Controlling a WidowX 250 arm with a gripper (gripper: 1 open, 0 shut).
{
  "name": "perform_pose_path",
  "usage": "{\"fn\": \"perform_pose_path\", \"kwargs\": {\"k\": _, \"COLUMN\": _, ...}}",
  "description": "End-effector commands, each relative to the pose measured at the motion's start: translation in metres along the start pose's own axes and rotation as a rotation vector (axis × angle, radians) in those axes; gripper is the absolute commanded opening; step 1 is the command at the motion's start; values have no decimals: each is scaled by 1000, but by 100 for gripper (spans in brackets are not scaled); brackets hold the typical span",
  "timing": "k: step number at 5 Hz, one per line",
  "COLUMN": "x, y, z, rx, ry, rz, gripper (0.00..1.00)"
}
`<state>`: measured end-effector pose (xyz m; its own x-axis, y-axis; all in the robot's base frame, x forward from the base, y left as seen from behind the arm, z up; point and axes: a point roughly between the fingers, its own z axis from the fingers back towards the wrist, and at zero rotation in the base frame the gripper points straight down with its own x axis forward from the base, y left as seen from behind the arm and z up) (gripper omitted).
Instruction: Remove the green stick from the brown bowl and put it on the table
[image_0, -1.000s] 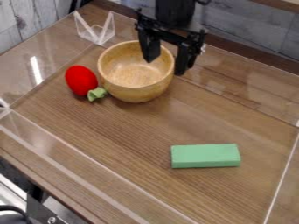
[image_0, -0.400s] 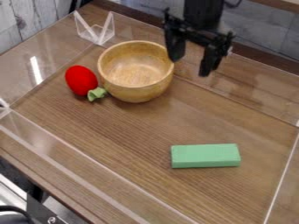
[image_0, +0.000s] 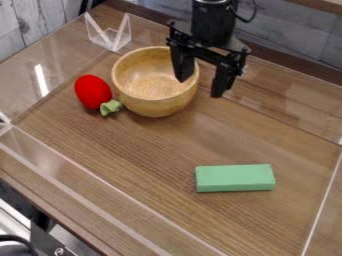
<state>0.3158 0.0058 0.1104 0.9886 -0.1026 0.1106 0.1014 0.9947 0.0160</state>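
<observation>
Overhead, tool (image_0: 209, 70) beside brown bowl (image_0: 155, 82).

Arm (image_0: 210, 33): matte black, blocky segments with angular edges; small pale marks on the dark housing. Thin black cable loops at its top. Gripper (image_0: 202, 71): black, slender dark fingers.

green stick (image_0: 234, 178) flat on wooden table (image_0: 158, 165), apart from tan brown bowl (image_0: 163, 102).
</observation>
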Motion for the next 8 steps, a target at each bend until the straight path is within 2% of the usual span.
{"fn": "perform_pose_path", "kwargs": {"k": 1, "x": 17, "y": 3, "z": 40, "rx": 3, "ry": -116, "rz": -107, "gripper": 100}}
{"fn": "perform_pose_path", "kwargs": {"k": 2, "x": 10, "y": 9, "z": 42, "rx": 39, "ry": -110, "rz": 23, "gripper": 100}}
{"fn": "perform_pose_path", "kwargs": {"k": 3, "x": -4, "y": 9, "z": 42, "rx": 37, "ry": -104, "rz": 94, "gripper": 100}}
{"fn": "perform_pose_path", "kwargs": {"k": 5, "x": 16, "y": 20, "z": 38, "rx": 36, "ry": -138, "rz": 157, "gripper": 100}}
{"fn": "perform_pose_path", "kwargs": {"k": 6, "x": 30, "y": 20, "z": 38, "rx": 18, "ry": -157, "rz": 89, "gripper": 100}}
{"fn": "perform_pose_path", "kwargs": {"k": 7, "x": 46, "y": 20, "z": 36, "rx": 5, "ry": -179, "rz": 24, "gripper": 0}}
{"fn": "perform_pose_path", "kwargs": {"k": 8, "x": 64, "y": 10, "z": 26, "rx": 2, "ry": -198, "rz": -17, "gripper": 100}}
